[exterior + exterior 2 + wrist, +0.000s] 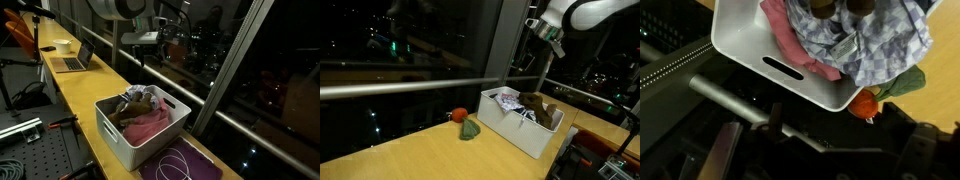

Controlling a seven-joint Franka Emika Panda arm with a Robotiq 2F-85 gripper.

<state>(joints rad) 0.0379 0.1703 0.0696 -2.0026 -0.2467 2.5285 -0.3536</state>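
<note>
Well above the white bin (125, 145), the pincer (143, 52) hangs released, its fingers spread wide and grasping nothing. Crumpled clothes (140, 112) fill the bin, which stands on the desk (85, 100) by the window. Just beside it lie a small red thing (459, 115) and a green cloth (470, 130).

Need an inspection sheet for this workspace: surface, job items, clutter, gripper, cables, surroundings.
Surface: yellow wooden counter along the window.
Job's things: white bin holding a pink cloth and a plaid cloth.
Clutter: red round object and green cloth beside the bin; laptop further along.
Grippers: gripper high above the bin, nothing seen in it; fingers' opening unclear.
Cables: white cable looped on a purple mat.
Surroundings: dark window glass, night outside.
</note>
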